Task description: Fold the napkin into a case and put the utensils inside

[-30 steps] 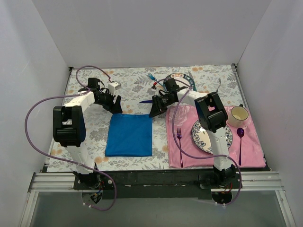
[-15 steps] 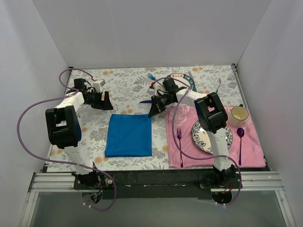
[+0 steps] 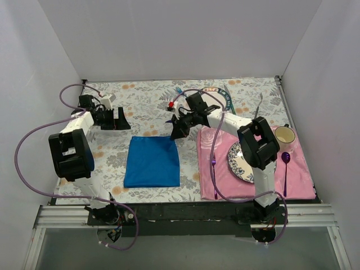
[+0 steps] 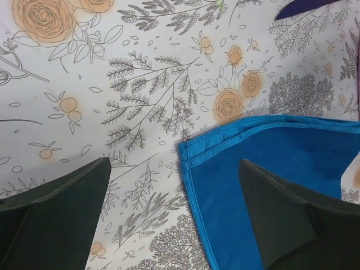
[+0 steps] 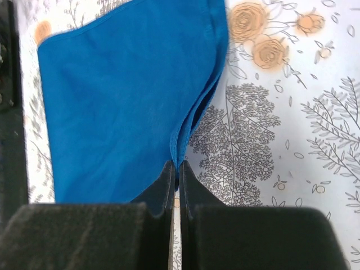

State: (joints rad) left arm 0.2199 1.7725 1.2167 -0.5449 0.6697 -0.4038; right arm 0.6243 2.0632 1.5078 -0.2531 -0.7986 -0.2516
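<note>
Folded square blue napkin (image 3: pixel 152 161) lies on the flowered worktop (image 3: pixel 146 107); the right tool (image 3: pixel 178 133) is closed, holding up its far right corner, while the left tool (image 3: pixel 118 119) hovers wide open just beyond its far left corner.

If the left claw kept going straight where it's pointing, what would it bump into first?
Most likely the corner of the blue napkin, lying on the flowery tablecloth. The open left claw aims right at it. Nothing else shows between, though depth is hard to judge.
</note>
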